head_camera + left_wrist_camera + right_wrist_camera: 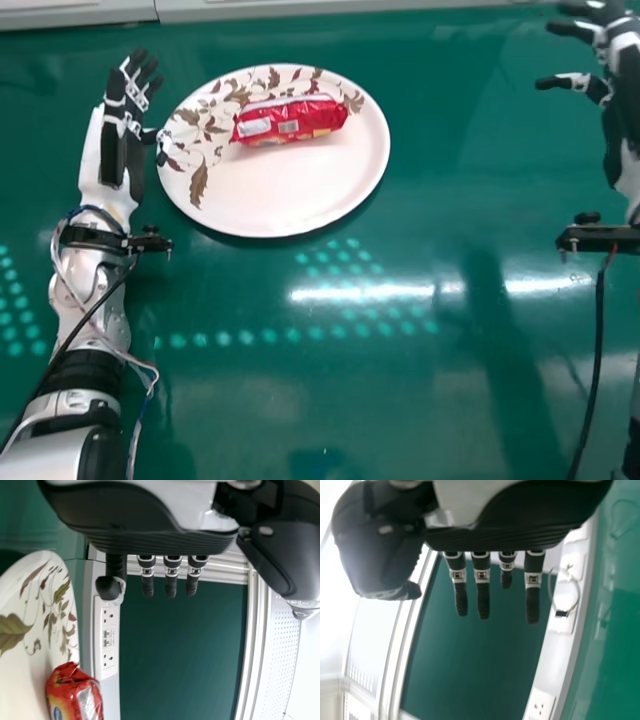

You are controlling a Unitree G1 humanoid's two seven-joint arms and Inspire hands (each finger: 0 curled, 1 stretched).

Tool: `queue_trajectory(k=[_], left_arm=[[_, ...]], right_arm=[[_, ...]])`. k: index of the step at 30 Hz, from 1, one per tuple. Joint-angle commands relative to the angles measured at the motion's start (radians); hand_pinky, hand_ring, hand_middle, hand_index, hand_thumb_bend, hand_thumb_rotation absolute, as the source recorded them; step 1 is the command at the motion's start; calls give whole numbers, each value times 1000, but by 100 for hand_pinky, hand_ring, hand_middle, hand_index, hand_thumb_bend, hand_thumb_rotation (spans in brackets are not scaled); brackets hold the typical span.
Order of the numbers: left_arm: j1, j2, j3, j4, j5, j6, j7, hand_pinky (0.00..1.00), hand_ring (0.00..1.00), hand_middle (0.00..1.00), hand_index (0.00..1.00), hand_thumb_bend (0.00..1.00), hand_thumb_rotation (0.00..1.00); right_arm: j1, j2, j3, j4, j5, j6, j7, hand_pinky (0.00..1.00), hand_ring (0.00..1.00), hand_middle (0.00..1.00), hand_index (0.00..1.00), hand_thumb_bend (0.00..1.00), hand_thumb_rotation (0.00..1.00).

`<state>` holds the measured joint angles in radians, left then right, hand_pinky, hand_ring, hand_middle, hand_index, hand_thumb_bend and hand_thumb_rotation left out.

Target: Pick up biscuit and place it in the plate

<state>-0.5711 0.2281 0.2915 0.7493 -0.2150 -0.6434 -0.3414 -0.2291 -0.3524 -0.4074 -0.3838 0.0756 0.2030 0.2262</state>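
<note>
The red biscuit packet (pixel 290 120) lies on the upper part of the white plate (pixel 270 200) with a leaf pattern. My left hand (pixel 125 115) is just left of the plate, fingers open and pointing away, touching nothing I can make out. In the left wrist view, my left hand (pixel 140 525) has its fingers extended, near the plate (pixel 20 680) and the packet (pixel 75 695). Far to the right of the plate, my right hand (pixel 625 70) is open and empty; in the right wrist view my right hand (pixel 495 535) shows extended fingers.
The green table (pixel 400 400) reflects bright lights in front of the plate. Along its far edge runs a pale ledge (pixel 300 8). A panel with sockets (pixel 107 640) shows beyond the table in the left wrist view.
</note>
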Motion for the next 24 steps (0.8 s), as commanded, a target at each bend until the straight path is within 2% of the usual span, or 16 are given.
queue_trajectory(k=[1,3,5,8,12,15,17,20,24], left_arm=[[60,-46,-11,15,-7,3,11,0,92,93,98,100,95],[58,-44,-16,21,-7,-14,2,0,85,89,94,100,94],[57,-37,-23,24,5,-27,0,0,84,90,92,100,93],[59,-39,-26,16,6,-23,8,0,82,89,89,100,91],[63,-45,-25,3,6,-14,27,0,77,83,82,100,88],[66,-50,-25,5,1,-24,31,0,75,83,81,100,87],[66,-57,-20,7,-14,-23,23,0,74,81,79,100,86],[61,-53,-12,28,-31,-27,-2,0,74,82,80,100,84],[65,-40,-10,44,-13,-40,2,0,72,80,79,100,85]], right_arm=[[79,42,-36,-31,53,-46,-14,65,80,82,82,47,28],[115,78,-52,-19,107,-86,-14,69,82,84,85,43,22],[137,99,-53,11,143,-141,-4,73,83,85,87,38,15],[171,114,-29,23,140,-187,-11,82,87,87,89,30,13],[194,164,3,24,126,-239,-57,76,83,84,88,24,5],[199,203,21,61,124,-322,-78,68,77,79,84,20,4],[208,223,32,79,111,-366,-97,69,77,78,82,18,4],[220,245,54,107,82,-431,-123,68,77,79,82,14,0],[226,270,76,145,99,-469,-134,74,79,80,82,10,0]])
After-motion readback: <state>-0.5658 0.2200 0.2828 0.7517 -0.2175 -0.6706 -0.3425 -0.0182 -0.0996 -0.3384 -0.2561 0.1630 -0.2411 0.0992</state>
